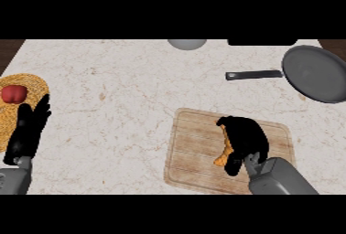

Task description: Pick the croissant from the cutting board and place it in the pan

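Note:
A golden-brown croissant lies on the wooden cutting board at the lower right. My right hand sits on top of it with fingers curled round it, hiding most of the pastry. The grey pan rests at the far right, its dark handle pointing left. At the left edge my left hand rests open with fingers straight, away from the board.
A woven orange mat at the left edge carries a red object, partly behind my left hand. A grey bowl and a dark object stand at the counter's far edge.

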`<act>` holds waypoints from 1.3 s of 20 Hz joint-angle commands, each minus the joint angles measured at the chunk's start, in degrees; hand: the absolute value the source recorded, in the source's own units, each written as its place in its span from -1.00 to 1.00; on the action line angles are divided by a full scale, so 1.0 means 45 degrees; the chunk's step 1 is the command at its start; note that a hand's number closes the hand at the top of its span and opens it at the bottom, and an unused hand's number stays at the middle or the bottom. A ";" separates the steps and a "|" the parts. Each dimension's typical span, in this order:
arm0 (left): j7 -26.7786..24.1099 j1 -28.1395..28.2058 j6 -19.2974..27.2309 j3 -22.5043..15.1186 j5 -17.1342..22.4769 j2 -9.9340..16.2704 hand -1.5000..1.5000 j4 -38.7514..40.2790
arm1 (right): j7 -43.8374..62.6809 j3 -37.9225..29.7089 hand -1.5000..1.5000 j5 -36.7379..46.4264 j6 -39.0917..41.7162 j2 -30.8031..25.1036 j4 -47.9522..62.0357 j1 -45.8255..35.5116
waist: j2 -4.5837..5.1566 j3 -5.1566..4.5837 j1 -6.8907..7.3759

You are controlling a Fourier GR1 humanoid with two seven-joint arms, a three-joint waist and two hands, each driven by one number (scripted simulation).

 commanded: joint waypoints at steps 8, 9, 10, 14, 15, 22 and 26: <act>0.0500 -0.0264 -0.0398 0.0534 -0.0610 -0.0509 0.00 -0.0404 | -0.1815 -0.0561 1.00 0.2631 -0.0324 0.0117 0.0234 0.0335 | -0.0005 0.0004 -0.0023; 0.0224 0.0456 -0.0845 0.0839 -0.0441 -0.0284 0.00 -0.0665 | -0.1947 -0.0900 1.00 0.2707 -0.0225 0.0239 0.0310 0.0301 | -0.0006 0.0004 0.0004; 0.0019 0.0437 -0.0710 0.0720 -0.0621 -0.0463 0.00 -0.0667 | -0.0954 -0.0539 1.00 0.2757 0.0374 0.1026 -0.0120 0.0061 | -0.0008 0.0002 0.0004; -0.0106 0.0697 -0.0342 0.0800 -0.0588 -0.0594 0.00 -0.0364 | -0.0846 -0.3239 1.00 0.2218 -0.1343 -0.0848 -0.0368 0.1730 | -0.0038 0.0008 -0.0400; 0.0252 0.0680 -0.0530 0.0997 -0.0440 -0.0252 0.00 -0.0450 | -0.0318 -0.4146 1.00 0.2134 -0.1527 -0.1302 -0.0421 0.2186 | -0.0102 0.0018 -0.0746; 0.0265 0.0958 -0.0415 0.1167 -0.0306 -0.0348 0.00 -0.0819 | -0.0540 -0.8974 1.00 0.2115 -0.4432 -0.3935 -0.0626 0.4539 | -0.0150 0.0019 -0.0930; 0.0050 0.0949 -0.0298 0.1031 -0.0687 -0.0292 0.00 -0.0775 | -0.1222 -0.9932 1.00 0.2662 -0.6375 -0.4141 -0.2318 0.4853 | -0.0120 0.0004 -0.0637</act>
